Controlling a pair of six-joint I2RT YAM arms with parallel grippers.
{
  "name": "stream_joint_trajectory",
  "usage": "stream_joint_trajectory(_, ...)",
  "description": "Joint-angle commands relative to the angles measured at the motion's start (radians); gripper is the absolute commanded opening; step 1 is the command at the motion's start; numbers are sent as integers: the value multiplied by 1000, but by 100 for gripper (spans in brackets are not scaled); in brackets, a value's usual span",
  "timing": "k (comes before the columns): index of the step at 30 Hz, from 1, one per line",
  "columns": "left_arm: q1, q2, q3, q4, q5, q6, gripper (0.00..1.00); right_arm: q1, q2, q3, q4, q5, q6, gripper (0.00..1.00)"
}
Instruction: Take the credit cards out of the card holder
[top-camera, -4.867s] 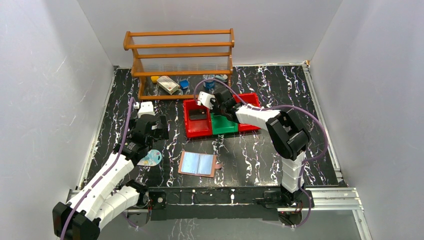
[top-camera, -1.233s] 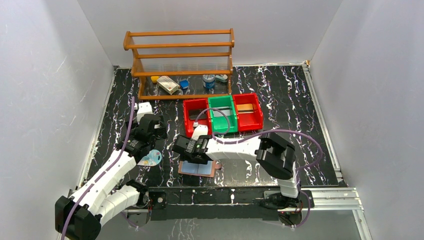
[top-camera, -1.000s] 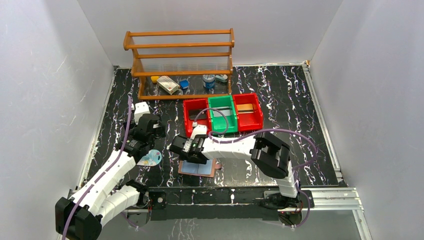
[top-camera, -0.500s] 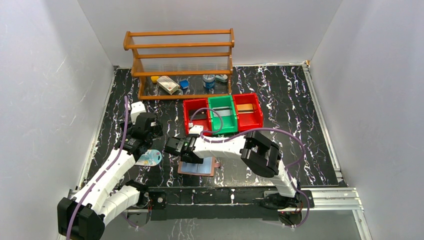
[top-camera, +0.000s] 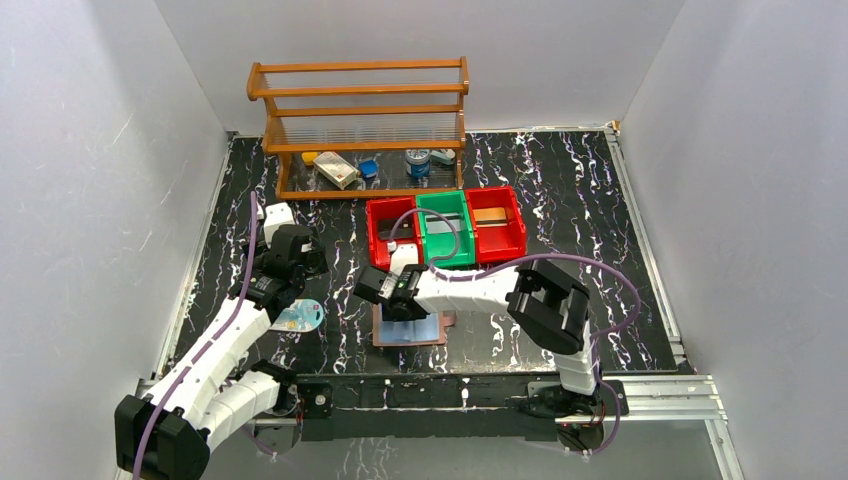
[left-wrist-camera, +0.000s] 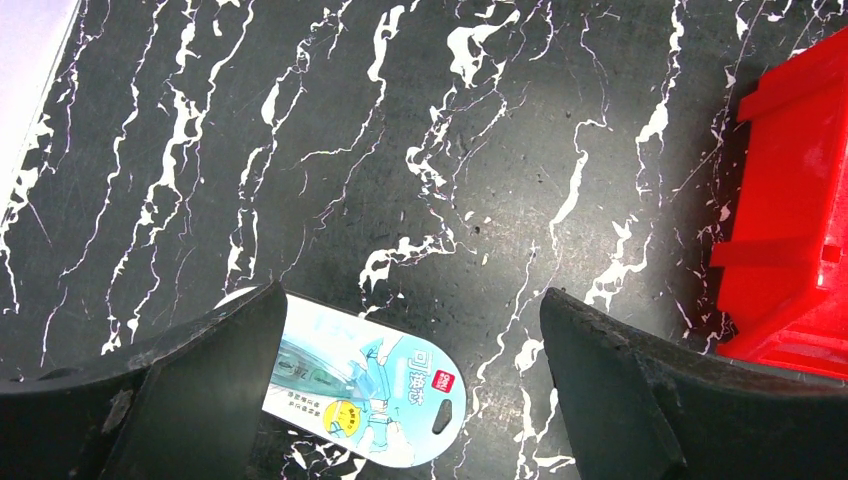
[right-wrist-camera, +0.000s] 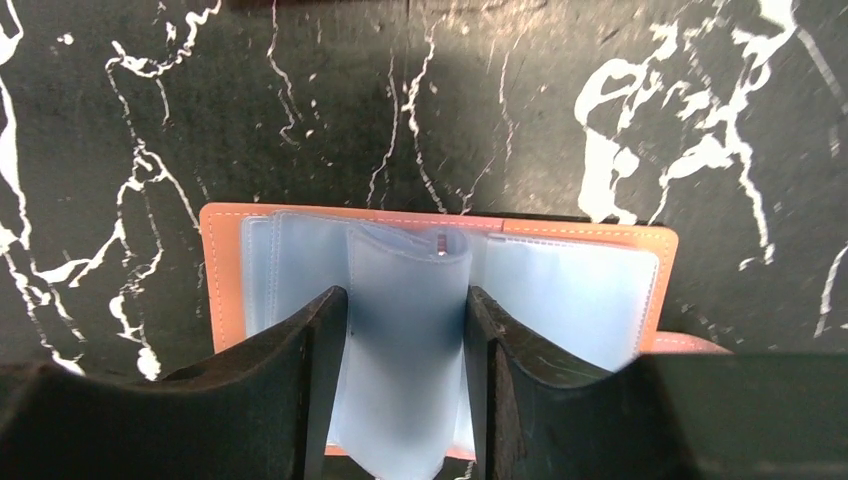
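The card holder (top-camera: 418, 332) lies open near the table's front edge: reddish-brown leather (right-wrist-camera: 216, 285) with pale blue clear pockets (right-wrist-camera: 570, 290). My right gripper (top-camera: 400, 300) (right-wrist-camera: 405, 300) is down on it, shut on one bowed pale blue pocket leaf (right-wrist-camera: 405, 330) that stands up between the fingers. I cannot tell whether a card sits inside that leaf. A flat orange credit card (top-camera: 489, 214) lies in the right red bin. My left gripper (top-camera: 297, 268) (left-wrist-camera: 410, 300) hangs wide open over a pale blue blister pack, holding nothing.
A pale blue blister pack (top-camera: 300, 318) (left-wrist-camera: 360, 390) lies just below the left gripper. Two red bins (top-camera: 378, 250) (left-wrist-camera: 790, 230) and a green bin (top-camera: 432, 252) stand mid-table. A wooden rack (top-camera: 360, 110) with small items beneath stands at the back.
The right gripper has closed on the pocket leaf and moved right, dragging and turning the card holder with it. The left arm has barely moved.
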Motion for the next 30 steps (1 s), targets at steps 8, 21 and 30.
stream_joint_trajectory(8,4,7,5,13,29,19,98,-23,6,60,-41,-11,-272,64)
stream_joint_trajectory(21,4,9,4,13,26,23,98,-22,-1,104,-38,-89,-130,82)
stream_joint_trajectory(30,4,17,6,13,32,26,98,-22,8,91,-76,-77,-17,89)
